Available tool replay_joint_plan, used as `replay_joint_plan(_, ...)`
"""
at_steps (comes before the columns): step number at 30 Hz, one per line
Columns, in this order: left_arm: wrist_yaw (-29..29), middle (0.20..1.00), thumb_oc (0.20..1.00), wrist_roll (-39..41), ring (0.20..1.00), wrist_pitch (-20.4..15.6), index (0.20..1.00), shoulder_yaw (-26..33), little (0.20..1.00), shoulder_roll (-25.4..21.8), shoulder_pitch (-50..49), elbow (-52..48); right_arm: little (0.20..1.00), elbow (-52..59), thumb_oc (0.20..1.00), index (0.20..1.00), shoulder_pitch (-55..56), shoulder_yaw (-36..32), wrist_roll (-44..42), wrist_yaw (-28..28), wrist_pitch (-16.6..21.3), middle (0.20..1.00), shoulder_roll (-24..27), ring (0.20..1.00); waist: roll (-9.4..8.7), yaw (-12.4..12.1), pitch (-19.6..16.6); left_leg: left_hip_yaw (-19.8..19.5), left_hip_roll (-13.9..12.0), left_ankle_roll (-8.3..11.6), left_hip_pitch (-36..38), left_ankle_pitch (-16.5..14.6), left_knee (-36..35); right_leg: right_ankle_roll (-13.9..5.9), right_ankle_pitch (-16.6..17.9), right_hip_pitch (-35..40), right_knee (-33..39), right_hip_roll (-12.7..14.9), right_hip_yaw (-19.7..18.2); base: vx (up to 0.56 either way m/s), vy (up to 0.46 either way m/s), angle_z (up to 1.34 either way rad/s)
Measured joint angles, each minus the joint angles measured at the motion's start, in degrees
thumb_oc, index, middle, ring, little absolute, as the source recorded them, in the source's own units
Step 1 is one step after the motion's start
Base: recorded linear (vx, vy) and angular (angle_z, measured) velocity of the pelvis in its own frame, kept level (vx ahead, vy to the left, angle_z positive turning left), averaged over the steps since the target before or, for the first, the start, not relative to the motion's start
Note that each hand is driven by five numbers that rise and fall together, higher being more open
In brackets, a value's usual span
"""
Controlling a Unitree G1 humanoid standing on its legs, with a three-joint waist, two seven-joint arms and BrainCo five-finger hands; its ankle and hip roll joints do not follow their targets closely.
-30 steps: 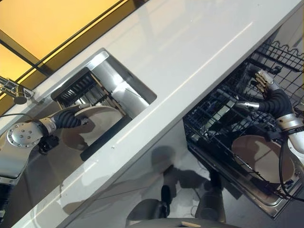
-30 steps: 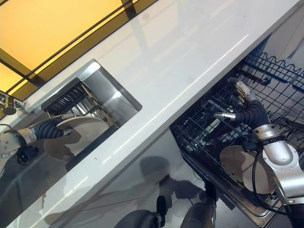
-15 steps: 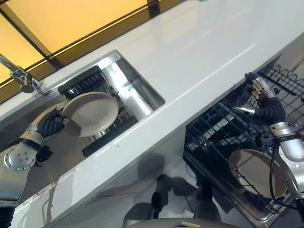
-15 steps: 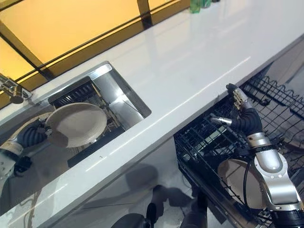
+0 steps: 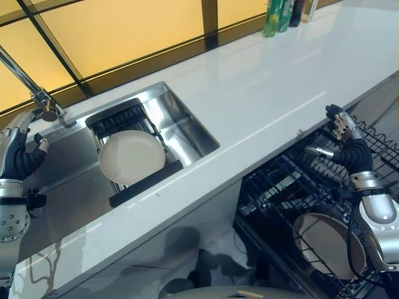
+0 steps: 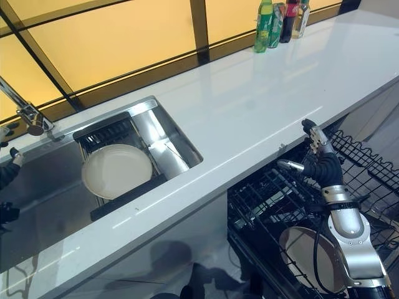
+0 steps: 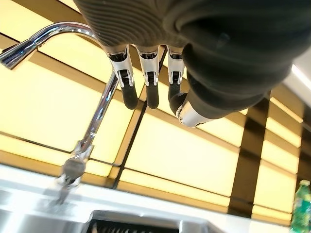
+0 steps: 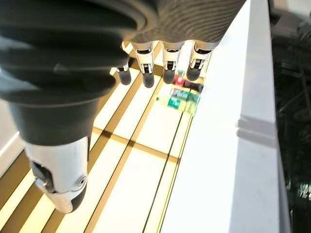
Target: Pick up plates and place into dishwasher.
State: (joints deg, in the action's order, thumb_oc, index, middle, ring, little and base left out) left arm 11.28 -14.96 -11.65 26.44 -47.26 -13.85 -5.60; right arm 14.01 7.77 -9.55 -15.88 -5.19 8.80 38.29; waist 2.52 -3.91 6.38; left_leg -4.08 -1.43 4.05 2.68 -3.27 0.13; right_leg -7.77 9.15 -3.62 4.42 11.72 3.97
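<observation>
In the left eye view, a cream plate (image 5: 132, 156) leans in the black rack (image 5: 128, 140) inside the sink (image 5: 187, 124), well apart from the left hand (image 5: 15, 152), which is raised at the view's left edge beside the faucet (image 5: 28, 84), its fingers relaxed and holding nothing. A second plate (image 5: 327, 245) lies in the dishwasher rack (image 5: 280, 180) below the worktop (image 5: 249, 93). In the right eye view, the right hand (image 6: 319, 156) is held upright over that rack, fingers straight and spread, thumb out to the side, empty. Bottles (image 6: 277, 22) stand at the worktop's far end; their print cannot be read. The left wrist view shows straight fingers (image 7: 148, 87) before the faucet. The right wrist view shows straight, parted fingers (image 8: 167, 63) pointing toward the bottles.
</observation>
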Motion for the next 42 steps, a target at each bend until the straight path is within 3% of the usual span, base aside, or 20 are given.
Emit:
replay_joint_plan(12,-0.6,0.2,0.2,0.1,0.2,-1.3,0.2,0.2,0.2,-0.1,-0.9,-0.1,1.0,0.0,1.0,1.0,2.7,-6.6,0.0,-4.2,0.0,1.0,-1.6,1.0,-0.47,1.4,-0.8,0.3,-1.3,0.53,2.7,0.3,-2.5,0.32,-0.3,1.7,0.7,-1.5,-0.1,-0.02,-0.041,-0.02)
replay_joint_plan(15,-5.0,0.2,0.2,0.3,0.2,-0.6,0.2,0.1,0.2,-0.1,-0.8,-0.1,1.0,0.0,1.0,1.0,2.7,-6.9,-0.2,-4.1,0.0,1.0,-1.6,1.0,-0.27,1.6,-1.0,0.4,-1.3,0.55,2.7,0.3,-2.6,0.37,-0.2,1.6,0.7,-1.5,-0.2,0.0,0.0,0.0)
replay_joint_plan(17,-9.6,0.216,0.216,2.1,0.216,2.0,0.216,-0.6,0.216,-0.1,-0.5,-0.3,1.0,0.0,1.0,1.0,2.7,-7.4,-0.5,-4.0,0.0,1.0,-1.6,1.0,-0.08,1.6,-1.1,0.5,-1.3,0.54,2.7,0.3,-2.6,0.36,-0.2,1.6,0.7,-1.5,-0.2,0.0,0.0,0.0)
replay_joint_plan(18,-12.1,0.529,0.529,3.1,0.529,3.9,0.529,-1.3,0.529,-0.1,-0.3,-0.3,1.0,0.0,1.0,1.0,2.7,-7.6,-0.5,-4.0,0.0,1.0,-1.6,1.0,0.01,1.6,-1.1,0.5,-1.3,0.54,2.7,0.3,-2.6,0.35,-0.2,1.6,0.7,-1.5,-0.2,0.01,0.031,0.0)
replay_joint_plan(19,-14.8,1.0,1.0,3.4,1.0,5.7,1.0,-2.4,1.0,-0.1,0.0,-0.2,1.0,0.0,1.0,1.0,2.7,-7.6,-0.5,-3.9,0.0,1.0,-1.6,1.0,0.11,1.6,-1.2,0.5,-1.3,0.54,2.7,0.3,-2.5,0.35,-0.3,1.6,0.7,-1.5,-0.2,0.02,0.036,0.0)
replay_joint_plan(21,-18.9,1.0,1.0,3.3,1.0,8.4,1.0,-5.9,1.0,-0.2,0.6,-0.2,1.0,0.2,1.0,1.0,2.6,-7.6,-0.5,-3.9,-0.1,1.0,-1.5,1.0,0.28,1.6,-1.2,0.5,-1.3,0.54,2.7,0.3,-2.6,0.33,-0.3,1.5,0.7,-1.5,-0.2,0.02,0.061,0.0)
replay_joint_plan(23,-21.4,1.0,1.0,1.8,1.0,8.5,1.0,-9.2,1.0,-1.2,1.0,0.4,1.0,0.3,1.0,1.0,2.5,-7.6,-0.5,-3.9,-0.1,1.0,-1.2,1.0,0.39,1.7,-1.1,0.5,-1.3,0.54,2.6,0.3,-2.6,0.33,-0.3,1.4,0.7,-1.5,-0.2,0.0,0.1,-0.01)
replay_joint_plan(26,-24.5,1.0,1.0,-4.4,1.0,6.5,1.0,-12.9,1.0,-7.4,0.7,0.6,1.0,0.3,1.0,1.0,2.5,-7.5,-1.1,-3.8,-0.1,1.0,1.4,1.0,0.74,1.7,-0.9,0.7,-1.0,0.47,2.4,0.4,-2.5,0.25,-0.2,0.8,0.7,-1.2,-0.5,-0.06,0.108,-0.04)
replay_joint_plan(28,-27.0,1.0,1.0,-4.4,1.0,5.7,1.0,-13.4,1.0,-10.5,0.7,0.5,1.0,0.3,1.0,1.0,2.5,-7.6,-2.3,-3.7,0.1,1.0,3.8,1.0,1.27,1.7,-0.8,0.8,-0.7,0.34,1.6,0.5,-2.5,0.1,-0.2,0.3,0.7,-0.8,-0.5,0.0,0.084,0.01)
replay_joint_plan(33,-33.7,1.0,1.0,-4.2,1.0,3.1,1.0,-14.6,1.0,-12.7,0.2,0.3,1.0,0.2,1.0,1.0,2.5,-7.5,-4.4,-2.8,1.1,1.0,6.8,1.0,3.2,3.0,0.7,0.7,-0.4,0.13,1.4,0.6,-2.6,-0.12,-0.1,0.2,0.7,-0.5,-0.4,0.03,0.091,0.02)
replay_joint_plan(42,-33.9,1.0,1.0,-2.9,1.0,1.7,1.0,-19.8,1.0,-13.0,0.9,0.5,1.0,-0.7,1.0,1.0,1.0,-6.1,-5.0,-2.7,1.2,1.0,10.0,1.0,4.33,3.1,4.3,0.3,0.3,0.01,-1.2,0.7,-1.5,-0.34,0.3,-1.8,0.7,0.3,-0.3,-0.04,0.088,0.03)
